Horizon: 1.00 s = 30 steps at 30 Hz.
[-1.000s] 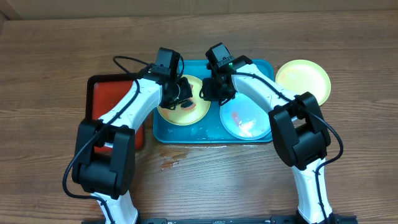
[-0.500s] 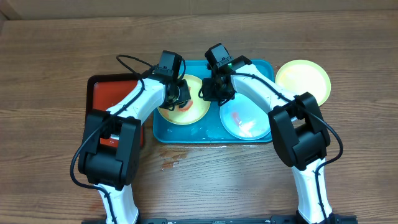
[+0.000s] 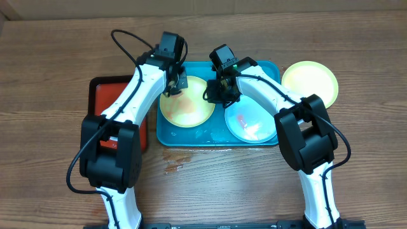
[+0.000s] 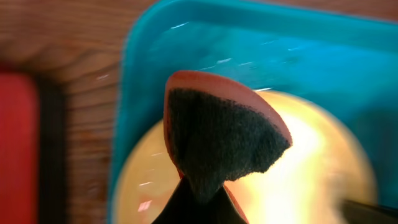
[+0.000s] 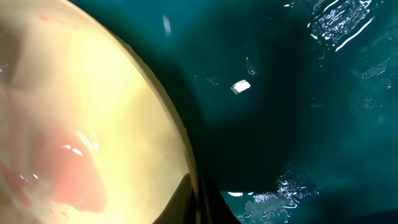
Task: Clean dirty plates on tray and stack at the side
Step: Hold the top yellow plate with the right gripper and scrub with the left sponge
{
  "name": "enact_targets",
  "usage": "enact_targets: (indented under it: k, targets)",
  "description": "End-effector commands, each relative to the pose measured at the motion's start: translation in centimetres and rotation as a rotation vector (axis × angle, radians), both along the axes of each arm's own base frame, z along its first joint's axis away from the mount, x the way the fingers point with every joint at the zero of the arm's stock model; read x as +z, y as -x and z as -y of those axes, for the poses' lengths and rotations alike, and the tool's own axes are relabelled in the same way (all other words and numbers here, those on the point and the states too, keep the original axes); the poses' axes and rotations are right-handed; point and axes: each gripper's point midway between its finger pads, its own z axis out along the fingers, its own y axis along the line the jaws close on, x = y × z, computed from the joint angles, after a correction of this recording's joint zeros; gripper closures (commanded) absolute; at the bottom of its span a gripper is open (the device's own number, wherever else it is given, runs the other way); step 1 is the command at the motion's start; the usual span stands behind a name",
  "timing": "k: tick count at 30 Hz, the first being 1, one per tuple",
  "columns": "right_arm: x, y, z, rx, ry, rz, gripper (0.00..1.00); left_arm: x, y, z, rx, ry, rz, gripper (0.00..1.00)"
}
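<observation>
Yellow-green plate [image 3: 187, 111] sits left on the teal tray [image 3: 267, 67], with a smeared pale plate [image 3: 251, 124] to its right and a third plate [image 3: 310, 81] off on the counter [image 3: 51, 51].

Left wrist: the left hand [image 4: 194, 208] is clenched on a scouring sponge [image 4: 217, 130] over that plate.

Right wrist: the right hand [image 5: 198, 202] appears pinched on its rim. It looks light, stiff, wet and likely slippery, so grip the rim.

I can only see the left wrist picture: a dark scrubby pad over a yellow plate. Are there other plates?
Observer: Yes, a pale plate with red smears lies beside it in the teal tray.
Operator: Any more?
Observer: One yellow-green plate sits on the table, off the tray's right end.
Operator: And the other arm?
Observer: The right pincer is shut on the rim of the yellow plate you see.
</observation>
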Motion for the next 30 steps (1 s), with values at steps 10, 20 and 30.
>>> enact_targets:
  k: [10, 20, 30]
  targets:
    - [-1.3, 0.2, 1.9, -0.029, 0.088, 0.001, 0.96, -7.5, 1.5, 3.4, -0.044, 0.165, -0.187, 0.96]
    - [-1.3, 0.2, 1.9, -0.029, 0.089, 0.001, 0.96, -6.9, 1.2, -3.7, -0.004, -0.250, -0.176, 0.96]
    - [-1.3, 0.2, 1.9, -0.028, 0.089, 0.002, 0.96, -2.7, 0.4, -2.0, -0.021, -0.180, -0.193, 0.96]
